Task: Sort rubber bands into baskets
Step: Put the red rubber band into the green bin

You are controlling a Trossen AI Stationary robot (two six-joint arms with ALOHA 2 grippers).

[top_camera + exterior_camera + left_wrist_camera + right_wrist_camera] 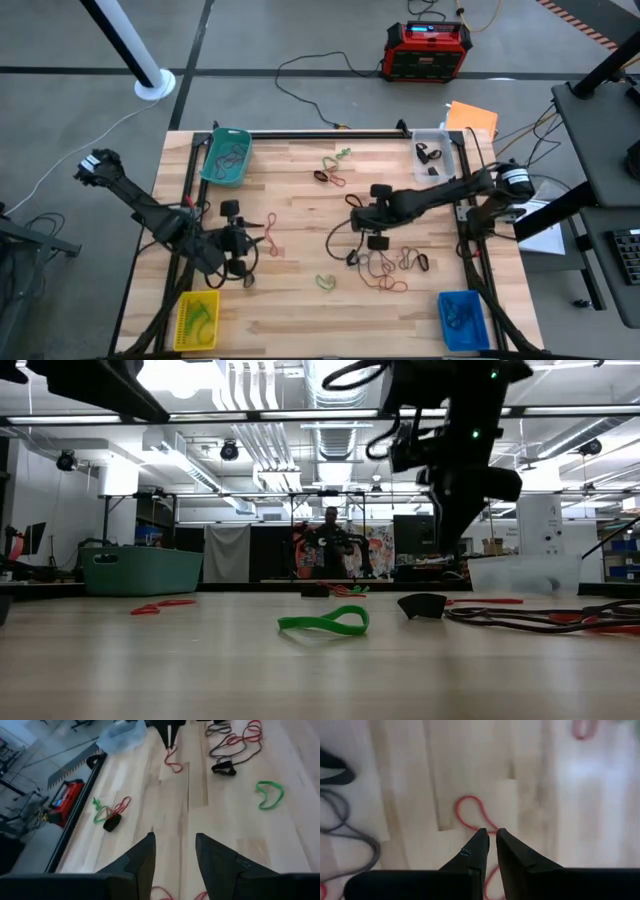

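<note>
the wooden slat table (300, 190) has a basket at each corner, and both arms are reaching into the middle, so the main worry is crowding. the right gripper (491, 832) has its fingers pinched almost together, empty, above a thin red rubber band (456, 811), which lies on the table below its tips. the fingers could snag on the heap of red and dark loose bands (385, 265) lying just under and behind that gripper and drag some along.

the left gripper (174, 837) is about half open with nothing between the fingers. it's hovering well above the wood with bits of another red band (270, 235) just beyond its tips. if it closes on something that flat, it may scrape the table or miss.

the right gripper is straight ahead of the left one and not far off — if both move at once they could bump.

of the baskets, the teal plastic basket (212, 168) and the clear plastic basket (447, 135) are on the far side of the grippers, while the yellow plastic basket (183, 318) and the blue plastic basket (445, 320) are on the near side. i can't tell which one takes red, so a wrong drop is possible — and a loop that light might hang on a rim instead of falling in.
</note>
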